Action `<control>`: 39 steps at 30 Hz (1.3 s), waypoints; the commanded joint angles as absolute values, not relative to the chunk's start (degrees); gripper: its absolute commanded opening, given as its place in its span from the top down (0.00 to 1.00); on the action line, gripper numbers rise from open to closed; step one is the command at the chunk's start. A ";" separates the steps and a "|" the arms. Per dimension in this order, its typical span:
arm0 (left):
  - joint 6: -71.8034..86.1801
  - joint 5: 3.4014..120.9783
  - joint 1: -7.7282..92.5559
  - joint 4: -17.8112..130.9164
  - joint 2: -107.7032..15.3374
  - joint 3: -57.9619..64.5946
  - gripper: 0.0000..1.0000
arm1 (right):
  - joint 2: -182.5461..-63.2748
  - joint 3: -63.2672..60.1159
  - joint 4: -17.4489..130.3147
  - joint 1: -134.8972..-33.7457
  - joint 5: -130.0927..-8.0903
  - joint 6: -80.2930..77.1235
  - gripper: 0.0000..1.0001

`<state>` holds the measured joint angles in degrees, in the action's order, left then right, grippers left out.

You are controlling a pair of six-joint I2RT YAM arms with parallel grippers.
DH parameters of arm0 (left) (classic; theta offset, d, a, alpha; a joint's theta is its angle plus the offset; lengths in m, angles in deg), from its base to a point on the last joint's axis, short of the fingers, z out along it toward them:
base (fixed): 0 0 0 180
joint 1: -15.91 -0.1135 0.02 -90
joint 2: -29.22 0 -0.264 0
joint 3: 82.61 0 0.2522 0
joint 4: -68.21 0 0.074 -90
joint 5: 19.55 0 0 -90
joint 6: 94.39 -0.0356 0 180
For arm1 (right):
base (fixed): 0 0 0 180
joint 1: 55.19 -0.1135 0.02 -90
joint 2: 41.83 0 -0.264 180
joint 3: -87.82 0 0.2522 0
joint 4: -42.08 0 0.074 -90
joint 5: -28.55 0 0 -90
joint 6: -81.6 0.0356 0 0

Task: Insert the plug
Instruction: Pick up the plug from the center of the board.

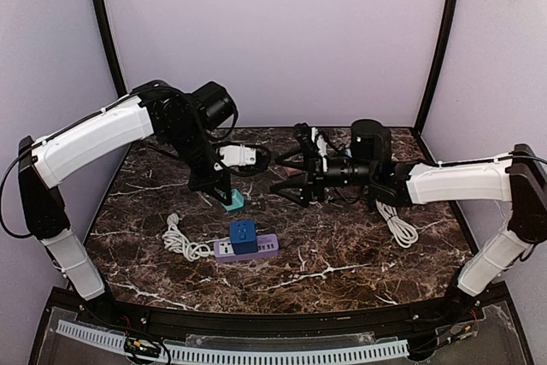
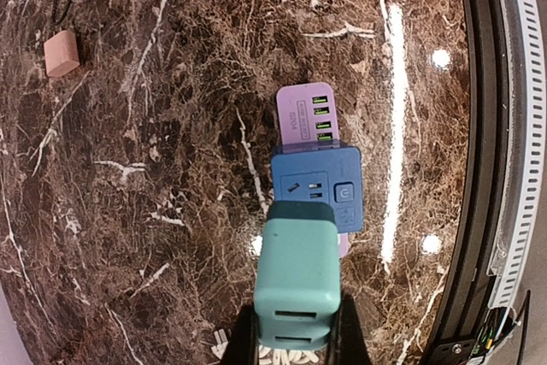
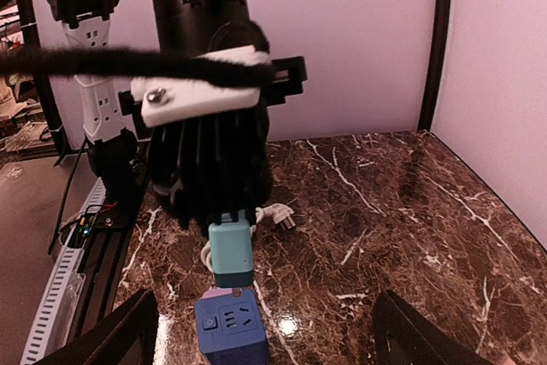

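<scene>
A teal plug [image 2: 297,284] is held upright, with my left gripper [image 2: 295,339] shut on its upper end. It hangs just above a blue cube socket [image 2: 318,185] that sits on a purple power strip [image 2: 309,108]. In the right wrist view the teal plug [image 3: 231,254] hovers over the cube's [image 3: 229,331] back edge. My right gripper [image 3: 265,297] stands open and empty, facing the left gripper from the right. From above, the plug [image 1: 234,202] is behind the cube [image 1: 244,237], and the right gripper [image 1: 295,164] is mid-table.
A white coiled cord [image 1: 175,239] runs from the strip's left end, and its plug [image 3: 282,215] lies to the left of the cube. Another white cord [image 1: 397,226] lies under the right arm. A small pink block [image 2: 61,53] sits on the marble. A ribbed rail [image 2: 513,168] borders the near edge.
</scene>
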<state>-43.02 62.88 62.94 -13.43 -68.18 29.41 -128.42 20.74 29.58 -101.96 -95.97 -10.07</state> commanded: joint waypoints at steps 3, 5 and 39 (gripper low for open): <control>-41.89 57.37 62.56 -15.75 -65.15 31.86 0.99 | -137.87 20.45 14.00 -102.99 -109.06 -10.01 0.15; -41.44 56.86 62.58 -14.30 -63.61 31.22 0.99 | -141.16 18.90 9.59 -103.41 -111.06 -6.65 0.17; -37.66 55.23 62.57 -9.76 -63.33 32.45 0.99 | -149.56 13.39 3.42 -107.71 -105.55 0.21 1.00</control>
<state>-41.87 58.07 62.33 -11.79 -65.14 31.22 -150.34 13.85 3.57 -106.74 -106.92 3.70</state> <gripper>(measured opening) 0.059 0.255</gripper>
